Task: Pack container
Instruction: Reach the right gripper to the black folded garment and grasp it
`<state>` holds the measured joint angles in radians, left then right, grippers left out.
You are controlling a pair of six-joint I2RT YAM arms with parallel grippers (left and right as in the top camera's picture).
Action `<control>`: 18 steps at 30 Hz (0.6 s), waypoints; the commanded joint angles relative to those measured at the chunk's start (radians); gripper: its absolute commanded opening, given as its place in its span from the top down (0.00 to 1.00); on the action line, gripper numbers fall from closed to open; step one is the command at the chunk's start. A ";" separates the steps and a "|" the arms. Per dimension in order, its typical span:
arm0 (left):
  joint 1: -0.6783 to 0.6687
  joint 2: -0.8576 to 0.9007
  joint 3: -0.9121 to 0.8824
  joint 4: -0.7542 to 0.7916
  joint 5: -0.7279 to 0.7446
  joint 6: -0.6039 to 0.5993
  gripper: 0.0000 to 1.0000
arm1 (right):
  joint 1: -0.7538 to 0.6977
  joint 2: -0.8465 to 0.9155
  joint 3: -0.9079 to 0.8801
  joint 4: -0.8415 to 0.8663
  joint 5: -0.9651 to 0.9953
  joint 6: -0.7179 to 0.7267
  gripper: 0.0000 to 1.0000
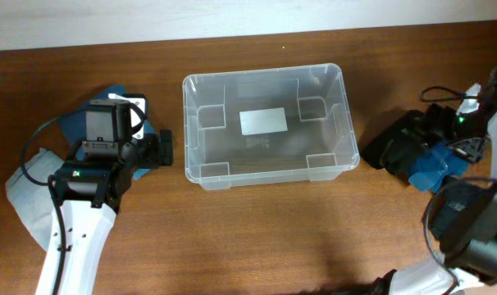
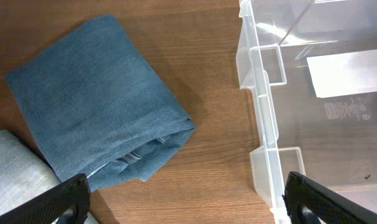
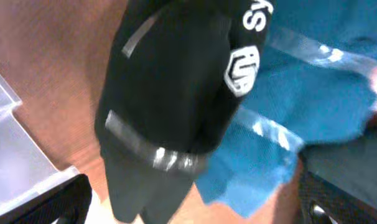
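A clear, colourless rectangular plastic container (image 1: 269, 156) with rounded corners sits open-topped at the middle of a brown wooden table (image 1: 257, 238), towards its far edge. A white rectangular label (image 1: 262, 121) lies on the container's base, and small moulded notches line its inner walls. Only the label shows inside it.

On the left-arm side of the container, just beside its short wall but apart from it, lies a folded blue denim cloth (image 2: 95, 106). A light grey cloth (image 2: 14, 168) lies against the denim's outer edge, on the side away from the container. The left gripper (image 2: 188, 208) is held above this spot. Its black jaws are spread wide – one tip shows over the edge of the two cloths, the other over the container's near rim – and bare table lies between them.

On the right-arm side of the container, near its other short wall, lies a black garment (image 3: 170, 106) with white lettering and a white badge logo. Touching it, on the side away from the container, is a bright blue garment (image 3: 300, 106) in shiny clear wrap. The right gripper (image 3: 195, 208) is above these two garments, its jaws likewise spread wide, with the black fabric and the blue wrap seen between the tips. The right wrist view is blurred, so the lettering cannot be read in full.
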<state>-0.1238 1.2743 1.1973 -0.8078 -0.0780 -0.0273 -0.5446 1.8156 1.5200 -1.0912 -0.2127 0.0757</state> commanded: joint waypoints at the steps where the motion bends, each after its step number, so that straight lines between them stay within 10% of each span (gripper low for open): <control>1: 0.004 0.003 0.023 0.005 0.014 -0.010 0.01 | 0.006 0.060 -0.008 0.034 -0.181 -0.043 0.02; 13: 0.004 0.003 0.023 0.006 0.015 -0.010 0.00 | 0.108 0.193 -0.081 0.146 -0.203 -0.041 0.67; 15: 0.004 0.003 0.023 0.006 0.015 -0.010 0.01 | 0.106 0.187 -0.081 0.146 -0.202 -0.041 0.70; 18: 0.004 0.003 0.023 0.007 0.014 -0.010 0.01 | 0.104 0.186 -0.081 0.125 -0.194 -0.042 0.48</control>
<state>-0.1238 1.2743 1.1973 -0.8040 -0.0776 -0.0273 -0.4473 1.9892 1.4517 -0.9497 -0.3878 0.0406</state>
